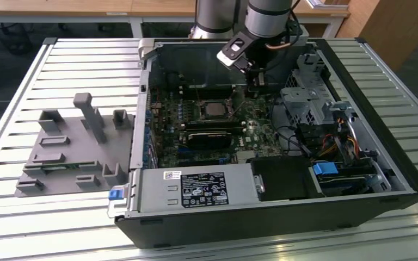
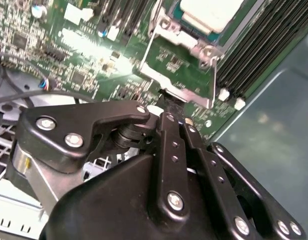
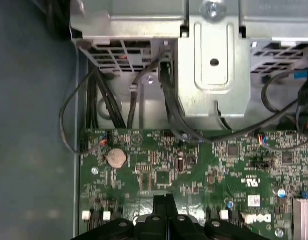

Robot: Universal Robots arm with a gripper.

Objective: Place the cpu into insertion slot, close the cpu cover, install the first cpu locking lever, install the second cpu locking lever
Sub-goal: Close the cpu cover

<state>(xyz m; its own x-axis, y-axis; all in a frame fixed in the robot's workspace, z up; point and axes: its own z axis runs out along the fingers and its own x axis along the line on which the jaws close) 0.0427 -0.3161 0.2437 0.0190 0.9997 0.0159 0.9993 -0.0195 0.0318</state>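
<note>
The cpu [image 1: 215, 110] sat on the motherboard [image 1: 256, 128] at the centre of the exterior view. The gripper [image 1: 256, 87] hovered near it, clenched, with nothing visible between its fingers. The cpu was judged light, rigid and fragile: grip by opposite edges only.

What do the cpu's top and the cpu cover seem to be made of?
The cpu: top probably metal, dull pale silver-grey, evenly matte. The cpu cover: likely thin sheet metal, bright silver, glinting along its edges.
</note>
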